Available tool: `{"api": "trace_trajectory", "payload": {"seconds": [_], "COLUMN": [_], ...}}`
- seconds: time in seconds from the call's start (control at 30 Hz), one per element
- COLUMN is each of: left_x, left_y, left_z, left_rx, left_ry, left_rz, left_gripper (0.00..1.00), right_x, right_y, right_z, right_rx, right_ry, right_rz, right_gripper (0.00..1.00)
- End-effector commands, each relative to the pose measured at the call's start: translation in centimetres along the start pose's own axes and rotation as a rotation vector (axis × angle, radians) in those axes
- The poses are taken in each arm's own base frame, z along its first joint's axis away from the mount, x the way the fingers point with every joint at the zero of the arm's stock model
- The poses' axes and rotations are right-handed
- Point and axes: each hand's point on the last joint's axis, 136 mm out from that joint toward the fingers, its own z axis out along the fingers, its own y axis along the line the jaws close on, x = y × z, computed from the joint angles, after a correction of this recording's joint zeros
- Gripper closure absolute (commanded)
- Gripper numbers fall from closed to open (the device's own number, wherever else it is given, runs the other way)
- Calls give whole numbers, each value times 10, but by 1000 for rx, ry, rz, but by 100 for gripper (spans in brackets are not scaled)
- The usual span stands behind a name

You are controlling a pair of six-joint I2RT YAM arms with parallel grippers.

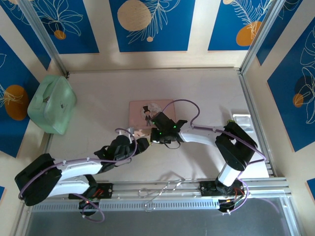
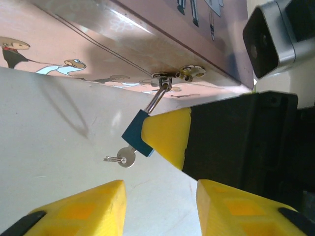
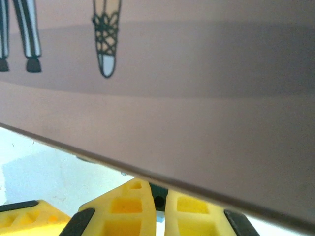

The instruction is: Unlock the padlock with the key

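The small teal padlock hangs by its shackle from the clasp of the pink illustrated tin. The silver key sticks out of the padlock's underside, with a small ring on its head. My right gripper is shut on the padlock, and one of its yellow fingers covers the lock's right side. My left gripper is open just below the key, with nothing between its fingers. In the top view both grippers meet at the tin's near edge, left gripper and right gripper.
A mint-green case lies at the far left against the wall. A small white tray sits at the right edge. The right wrist camera housing hangs close above the tin's corner.
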Motion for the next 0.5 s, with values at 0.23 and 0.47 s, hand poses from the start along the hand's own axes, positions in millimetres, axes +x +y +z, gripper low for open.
{"api": "trace_trajectory", "payload": {"seconds": [0.23, 0.47], "left_x": [0, 6], "left_y": [-18, -10], "left_z": [10, 23], "left_rx": [64, 70], "left_ry": [39, 61], "left_rz": [-98, -142], "left_gripper": [64, 69], "right_x": [16, 15], "right_y": [10, -1], "right_z": [-6, -6], "right_rx": [-134, -75], "right_ry": [90, 89], "right_rz": [-6, 6], "right_gripper": [100, 100]}}
